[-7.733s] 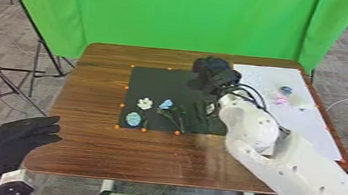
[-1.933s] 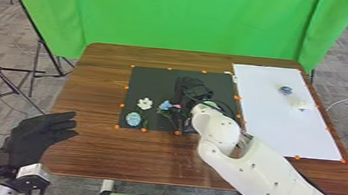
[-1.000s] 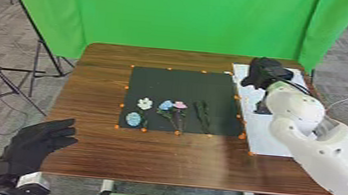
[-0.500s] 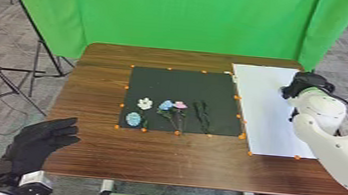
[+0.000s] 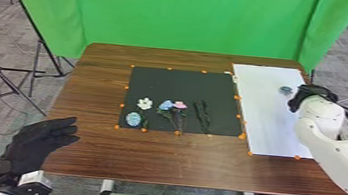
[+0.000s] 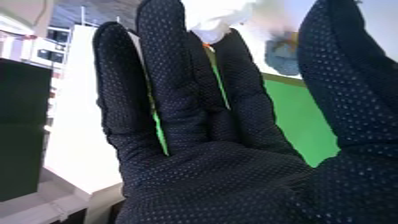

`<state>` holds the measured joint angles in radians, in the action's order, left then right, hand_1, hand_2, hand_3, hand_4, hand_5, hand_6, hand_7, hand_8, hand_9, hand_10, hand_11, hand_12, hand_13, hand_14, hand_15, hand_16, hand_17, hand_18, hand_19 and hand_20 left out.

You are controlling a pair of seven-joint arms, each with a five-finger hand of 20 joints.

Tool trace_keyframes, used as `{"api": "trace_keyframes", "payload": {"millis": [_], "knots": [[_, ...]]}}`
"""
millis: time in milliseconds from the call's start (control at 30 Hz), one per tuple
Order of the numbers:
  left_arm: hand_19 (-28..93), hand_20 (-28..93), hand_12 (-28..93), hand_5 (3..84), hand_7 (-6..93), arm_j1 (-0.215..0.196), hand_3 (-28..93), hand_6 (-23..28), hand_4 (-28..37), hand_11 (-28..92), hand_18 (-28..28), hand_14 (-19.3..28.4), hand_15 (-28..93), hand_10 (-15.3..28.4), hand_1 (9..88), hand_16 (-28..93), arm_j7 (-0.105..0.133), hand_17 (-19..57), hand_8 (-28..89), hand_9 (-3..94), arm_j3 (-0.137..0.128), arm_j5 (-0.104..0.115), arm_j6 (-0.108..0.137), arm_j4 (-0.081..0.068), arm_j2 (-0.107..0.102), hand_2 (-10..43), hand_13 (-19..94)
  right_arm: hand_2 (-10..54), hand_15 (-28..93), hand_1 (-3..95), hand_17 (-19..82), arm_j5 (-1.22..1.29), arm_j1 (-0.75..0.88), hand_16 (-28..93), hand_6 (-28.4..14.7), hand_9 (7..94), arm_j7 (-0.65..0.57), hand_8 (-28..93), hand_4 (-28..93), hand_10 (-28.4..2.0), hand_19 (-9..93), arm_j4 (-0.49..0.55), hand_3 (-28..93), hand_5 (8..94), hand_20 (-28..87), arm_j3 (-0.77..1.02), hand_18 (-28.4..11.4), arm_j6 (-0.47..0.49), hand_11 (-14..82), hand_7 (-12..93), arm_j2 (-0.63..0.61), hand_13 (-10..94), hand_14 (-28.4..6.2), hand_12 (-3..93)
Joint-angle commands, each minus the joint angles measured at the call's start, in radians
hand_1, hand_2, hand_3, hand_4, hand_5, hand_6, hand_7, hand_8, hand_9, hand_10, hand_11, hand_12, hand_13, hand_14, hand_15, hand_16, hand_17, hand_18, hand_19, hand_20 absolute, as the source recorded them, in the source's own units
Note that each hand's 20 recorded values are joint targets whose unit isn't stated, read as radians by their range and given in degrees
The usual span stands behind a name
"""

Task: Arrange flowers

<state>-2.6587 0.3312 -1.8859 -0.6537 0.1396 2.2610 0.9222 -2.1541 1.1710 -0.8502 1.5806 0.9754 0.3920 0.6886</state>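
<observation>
Robot hand (image 6: 213, 172) (R), fingers straight, holds nothing; white flower (image 6: 216, 18) nr fingertips, best pinched gently w/o crushing it.

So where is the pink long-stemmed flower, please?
In the head view, the pink flower lies on the black rectangular mat, just right of the pale blue flower.

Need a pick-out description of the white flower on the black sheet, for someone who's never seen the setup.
Brown table, head view: find the black sheet, left of the white sheet. In its near-left part, the white flower lies beyond the blue speckled oval and left of the light blue bloom. It's the only white bloom on black.
</observation>
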Motion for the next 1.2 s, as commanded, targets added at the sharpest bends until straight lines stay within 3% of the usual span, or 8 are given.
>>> {"api": "trace_keyframes", "payload": {"millis": [33,300,367,467,567,733,1100,1200], "knots": [[60,50,12,54.3,16.2,-0.001,80,15.9,-16.2,35,28.4,28.4,68,24.2,26.9,-13,-0.006,0.6,-8,48.5,-0.003,0.002,-0.001,0.005,0.004,5.5,39,-9.4,59,34.8,41,0.013,0.007,14,-5.2,53.5,-0.045,-12,-28,-17.9,91,-0.012,84,50.2,-13,0.007,-21.1,0.004,14.2,20,0.007,62,-13.4,15.6],[60,49,12,54.3,16.3,-0.001,80,15.9,-16.2,35,28.4,28.4,68,24.2,26.9,-13,-0.008,0.6,-8,48.5,-0.002,0.002,-0.001,0.005,0.008,5.5,39,-9.5,59,41.0,43,-0.018,0.011,15,-4.4,60.0,-0.052,-12,-28,-18.0,93,-0.027,83,52.4,-12,-0.014,-19.5,-0.037,15.9,21,0.002,68,-10.9,15.4],[60,49,12,54.3,16.2,-0.002,80,15.9,-16.3,35,28.4,28.4,68,24.2,26.9,-13,-0.005,0.6,-8,48.5,-0.003,0.002,-0.001,0.005,0.008,5.5,39,-9.5,57,45.5,45,-0.045,0.008,22,-4.0,63.5,-0.053,-12,-28,-17.2,93,-0.034,80,54.2,-10,-0.033,-18.5,-0.07,18.0,21,-0.002,69,-7.3,15.6],[60,49,12,54.3,16.3,0.0,80,15.9,-16.3,35,28.4,28.4,68,24.1,26.9,-13,-0.002,0.5,-8,48.5,-0.002,0.003,-0.001,0.004,0.004,5.5,39,-9.5,53,51.8,48,-0.071,0.006,27,-3.0,70.0,-0.045,-13,-28,-14.6,93,-0.04,76,58.4,-7,-0.054,-16.9,-0.118,18.7,24,-0.011,73,-2.7,19.4],[60,49,12,54.3,16.2,0.004,80,15.9,-16.3,35,28.4,28.4,68,24.1,26.9,-13,-0.004,0.5,-8,48.5,0.0,0.002,-0.002,0.003,0.005,5.5,39,-9.5,51,57.3,52,-0.094,0.008,30,-2.6,81.2,-0.042,2,-28,-9.6,93,-0.046,73,64.8,-5,-0.071,-15.0,-0.174,12.3,31,-0.018,77,0.1,32.0],[60,49,12,54.3,16.2,-0.001,80,15.9,-16.3,35,28.4,28.4,68,24.2,26.9,-13,0.003,0.5,-8,48.5,0.004,0.004,0.003,0.003,0.001,5.5,39,-9.5,50,60.0,55,-0.116,0.008,31,0.5,87.8,-0.027,7,-28,-6.9,93,-0.047,73,71.6,-1,-0.089,-14.2,-0.226,15.7,43,-0.026,83,-0.2,38.1],[60,49,12,54.2,16.2,-0.01,80,15.9,-16.4,35,28.4,28.4,68,24.2,26.9,-13,0.011,0.4,-8,48.5,0.0,0.006,0.005,0.004,-0.003,5.6,39,-9.5,52,59.3,56,-0.145,-0.045,32,-0.1,89.2,-0.008,7,-28,-7.1,93,-0.022,76,73.8,4,-0.14,-14.5,-0.342,16.8,44,-0.048,84,0.6,40.0],[60,49,12,54.3,16.2,-0.01,80,15.9,-16.4,35,28.4,28.4,68,24.1,26.9,-13,0.001,0.4,-8,48.5,-0.005,0.004,0.002,0.005,0.0,5.5,39,-9.5,52,59.3,56,-0.155,-0.062,32,-0.2,89.4,0.006,7,-28,-7.2,93,0.004,77,74.1,5,-0.152,-14.5,-0.363,17.0,44,-0.052,84,0.7,40.1]]}}
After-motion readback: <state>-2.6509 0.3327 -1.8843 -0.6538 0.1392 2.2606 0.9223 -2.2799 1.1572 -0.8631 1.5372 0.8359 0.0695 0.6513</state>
